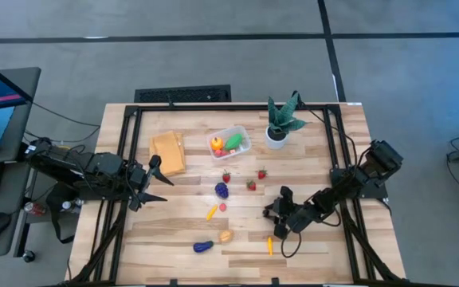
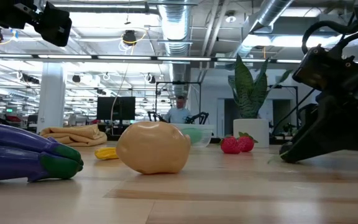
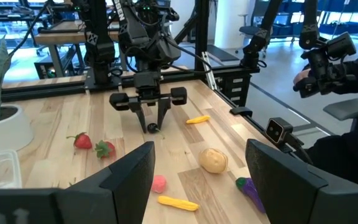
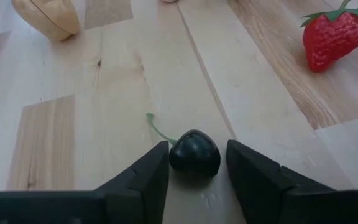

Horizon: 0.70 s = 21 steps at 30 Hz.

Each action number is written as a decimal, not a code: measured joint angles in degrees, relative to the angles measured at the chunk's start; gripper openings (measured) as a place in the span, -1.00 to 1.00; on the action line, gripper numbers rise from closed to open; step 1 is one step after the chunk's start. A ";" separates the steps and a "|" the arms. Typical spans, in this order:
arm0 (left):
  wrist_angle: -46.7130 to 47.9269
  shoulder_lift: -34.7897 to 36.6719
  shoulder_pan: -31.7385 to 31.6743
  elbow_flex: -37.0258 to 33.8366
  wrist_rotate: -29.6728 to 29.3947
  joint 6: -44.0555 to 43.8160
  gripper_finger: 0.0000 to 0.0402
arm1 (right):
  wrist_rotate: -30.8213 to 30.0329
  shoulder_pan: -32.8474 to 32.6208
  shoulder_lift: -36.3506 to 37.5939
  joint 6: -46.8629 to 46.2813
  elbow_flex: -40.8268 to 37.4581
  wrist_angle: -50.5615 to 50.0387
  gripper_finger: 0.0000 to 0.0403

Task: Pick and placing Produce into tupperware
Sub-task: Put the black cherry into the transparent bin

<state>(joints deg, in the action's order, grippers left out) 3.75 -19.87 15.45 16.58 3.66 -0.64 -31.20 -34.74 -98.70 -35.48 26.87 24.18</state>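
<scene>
Right gripper (image 4: 194, 171): on table, fingers parted around dark cherry (image 4: 194, 152), not clamping it. Strawberry (image 4: 334, 37) lies well beyond the cherry.

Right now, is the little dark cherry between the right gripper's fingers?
Yes, the dark cherry sits on the table between the right gripper's two fingers.

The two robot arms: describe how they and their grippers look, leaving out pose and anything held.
Both arms are black, built of blocky jointed segments with black cables running along them. The left gripper ends in two long, tapering dark fingers. The right gripper has a crossbar with a boxy block at each end, from which two slim fingers angle down; up close its fingers are matte black wedges with flat inner faces.
</scene>
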 joint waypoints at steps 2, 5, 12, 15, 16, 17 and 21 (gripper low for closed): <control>0.00 0.02 0.01 0.00 0.00 0.00 0.21 | -0.12 0.01 0.00 0.00 -0.04 0.04 -0.33; 0.37 0.02 0.01 0.00 0.00 -0.02 0.21 | -0.15 0.02 -0.02 0.00 -0.04 0.12 -0.43; 0.44 0.02 0.01 0.00 0.00 -0.07 0.21 | -0.13 0.02 -0.02 -0.01 -0.04 0.29 -0.42; 0.48 0.00 0.01 0.00 0.00 -0.09 0.21 | -0.13 0.02 -0.02 -0.02 -0.04 0.44 -0.37; 0.52 0.02 0.01 0.00 0.00 -0.09 0.21 | -0.15 0.02 -0.04 -0.01 -0.04 0.59 -0.36; 0.62 0.02 0.01 0.00 0.00 -0.11 0.21 | -0.13 0.02 -0.06 0.00 -0.04 0.92 -0.36; 0.77 0.02 0.01 0.00 0.00 -0.18 0.21 | -0.67 0.02 -0.07 1.15 -0.04 2.52 -0.42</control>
<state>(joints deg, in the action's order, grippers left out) 4.52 -19.86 15.46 16.58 3.66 -0.82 -31.87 -34.72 -98.76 -34.34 26.83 26.70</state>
